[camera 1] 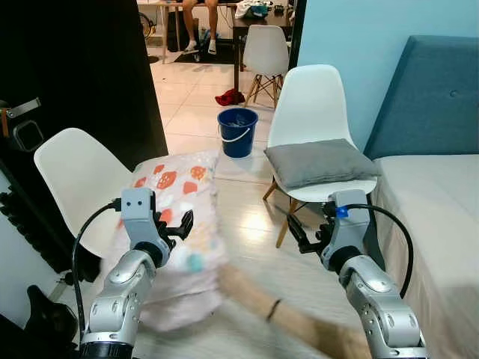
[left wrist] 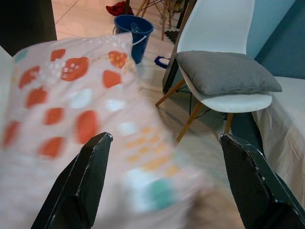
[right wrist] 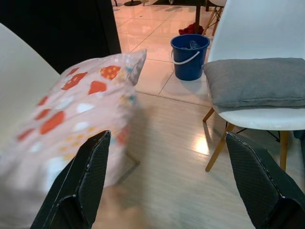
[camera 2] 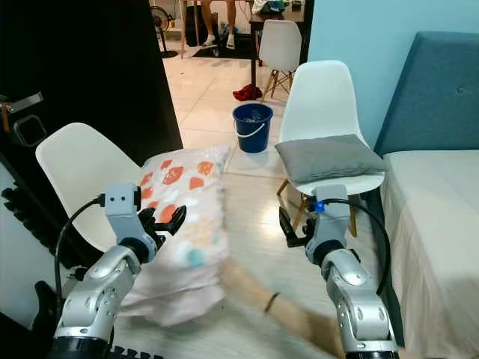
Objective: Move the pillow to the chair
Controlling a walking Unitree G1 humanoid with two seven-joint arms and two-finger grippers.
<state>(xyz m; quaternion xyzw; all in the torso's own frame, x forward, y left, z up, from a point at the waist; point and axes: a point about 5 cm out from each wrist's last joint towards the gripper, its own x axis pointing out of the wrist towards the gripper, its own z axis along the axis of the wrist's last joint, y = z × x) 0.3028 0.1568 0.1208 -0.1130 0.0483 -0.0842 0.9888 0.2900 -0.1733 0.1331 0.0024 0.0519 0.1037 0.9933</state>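
A pink pillow with red and orange shapes (camera 1: 183, 198) hangs blurred in front of the empty white chair (camera 1: 71, 176) on the left. A person's blurred forearm (camera 1: 273, 307) reaches in from below to its lower edge. My left gripper (camera 1: 174, 226) is open right at the pillow's near face, and the pillow spans the space beyond its fingers (left wrist: 90, 181). My right gripper (camera 1: 307, 238) is open over the floor, to the right of the pillow. A grey pillow (camera 1: 320, 161) lies on the seat of the second white chair (camera 1: 310, 101).
A blue bucket (camera 1: 237, 131) stands on the tiled floor behind the chairs, with a red cloth (camera 1: 228, 97) beyond it. A bed (camera 1: 434, 217) with a blue headboard fills the right side. A dark cabinet (camera 1: 82, 67) stands on the left. A person sits at a far table (camera 1: 198, 22).
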